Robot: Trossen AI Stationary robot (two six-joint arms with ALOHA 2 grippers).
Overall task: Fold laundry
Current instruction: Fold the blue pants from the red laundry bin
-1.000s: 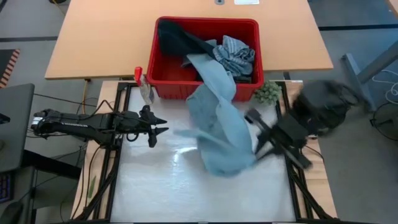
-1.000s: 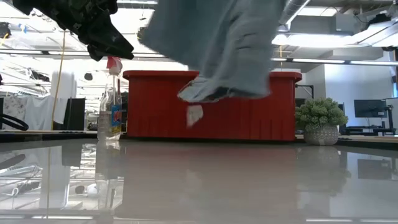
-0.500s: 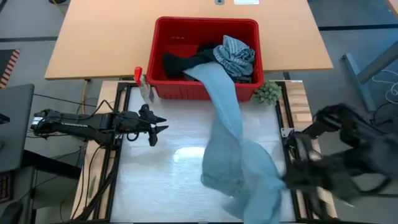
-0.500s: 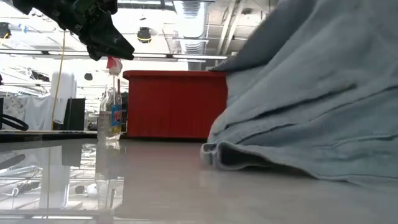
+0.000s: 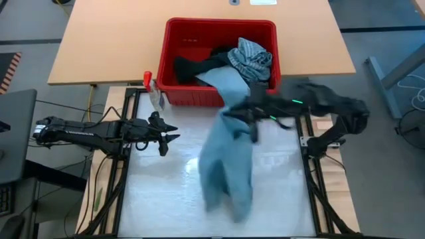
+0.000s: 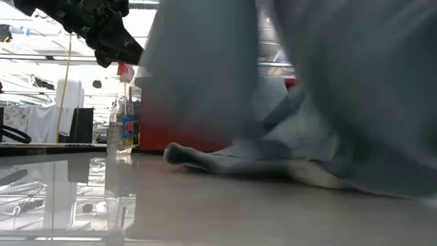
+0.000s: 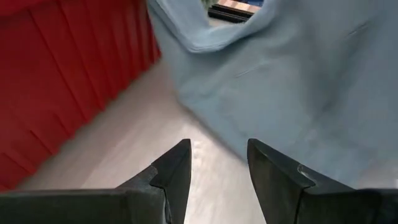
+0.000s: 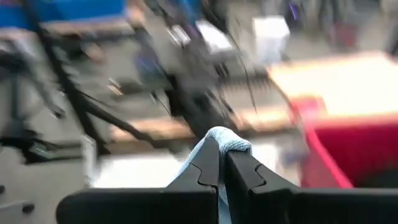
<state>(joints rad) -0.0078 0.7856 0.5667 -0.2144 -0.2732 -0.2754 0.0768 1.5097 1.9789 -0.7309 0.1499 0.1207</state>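
On glossy white table (image 5: pixel 159 192), light blue garment (image 5: pixel 226 166); red basket (image 5: pixel 182 93) behind

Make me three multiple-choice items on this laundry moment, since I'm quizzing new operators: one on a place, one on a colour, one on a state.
1. Where is the left gripper?
A. Inside the red basket
B. Over the table's left part, clear of the cloth
C. Under the garment

2. What colour is the garment being pulled from the red basket?
A. Light blue
B. Yellow
C. White

3. What is the right gripper doing?
A. Open above the basket
B. Parked off the table
C. Shut on the garment

Answers:
1 B, the high view shows it left of the cloth, fingers apart and holding nothing.
2 A, the high and left wrist views show light blue fabric.
3 C, the right wrist view shows its fingers pinching a fold of the fabric.
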